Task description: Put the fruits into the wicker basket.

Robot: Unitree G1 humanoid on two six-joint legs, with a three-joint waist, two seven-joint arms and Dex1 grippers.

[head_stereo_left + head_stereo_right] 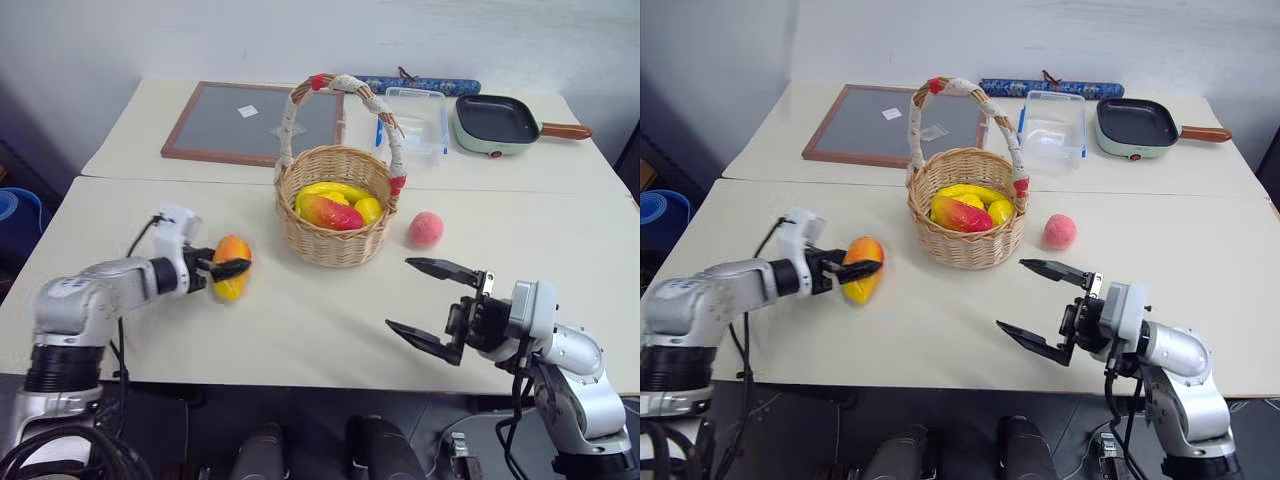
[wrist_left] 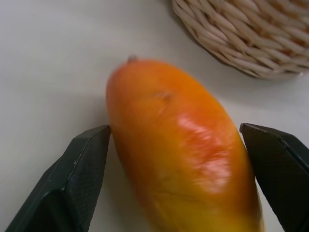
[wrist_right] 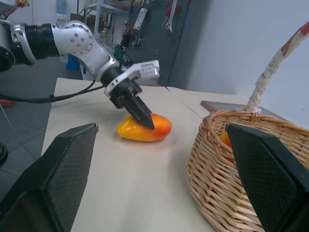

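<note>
Straddling the mango (image 1: 231, 266), the left end effector (image 1: 228, 267) has its two black fingers (image 2: 72, 183) spread to either side of the fruit; the left wrist view shows one finger at each flank of the mango, with no clear sign of pressure, so whether they touch it cannot be told. The mango, orange-red shading to yellow, lies on the pale tabletop (image 1: 300, 320) just to the robot's left of the wicker basket (image 1: 335, 245). The basket is round, tan and woven, with a tall arched handle (image 1: 345, 90) wrapped in pale cloth and tied in red; it stands near the middle of the tabletop. Inside it lie several yellow-red fruits (image 1: 335, 205). A small round pink peach (image 1: 425, 229) rests on the tabletop just to the robot's right of the basket, apart from it. The right end effector (image 1: 425, 300) hovers above the near edge of the tabletop, pointing toward the robot's left, its fingers spread wide and holding nothing; the peach lies beyond it. On a second tabletop behind stand a framed dark board (image 1: 250, 122), a clear plastic box (image 1: 418, 118), and a pale green square pan (image 1: 497, 124) with a brown handle.
</note>
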